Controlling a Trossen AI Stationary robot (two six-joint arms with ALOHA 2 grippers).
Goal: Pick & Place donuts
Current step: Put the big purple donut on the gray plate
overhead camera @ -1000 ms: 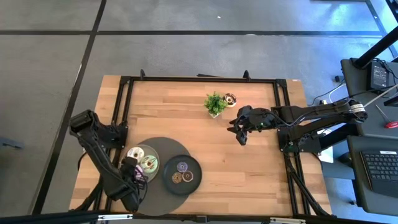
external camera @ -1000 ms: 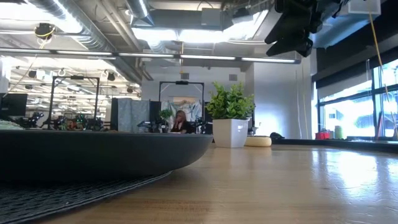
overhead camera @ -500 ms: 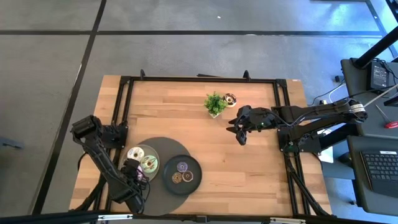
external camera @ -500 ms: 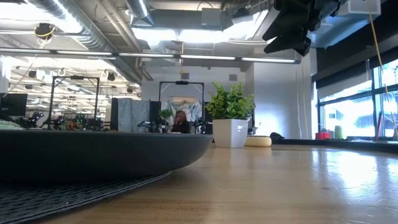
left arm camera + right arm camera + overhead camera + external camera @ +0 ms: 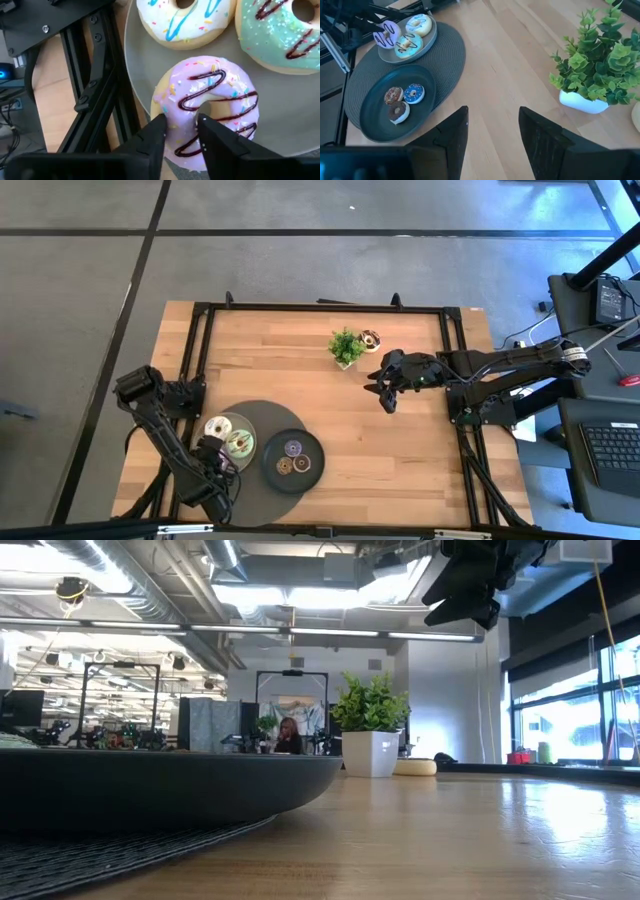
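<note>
On the grey plate [image 5: 131, 65], left fingers [image 5: 152, 137] open around the pink donut's [image 5: 210, 102] ring wall: likely light, rigid, slick; right gripper [image 5: 492, 132] spread, idle above the tabletop [image 5: 400, 450].

- The left arm [image 5: 165, 435] has barely moved since a second ago.
- The right gripper [image 5: 462, 585] has tipped slightly in the low view.
- A person [image 5: 289, 736] in the room behind has shifted.

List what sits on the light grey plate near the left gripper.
On the light grey plate: a white donut, a green donut and a pink donut. The left gripper is opening at the pink one's edge, hiding the plate beneath.
</note>
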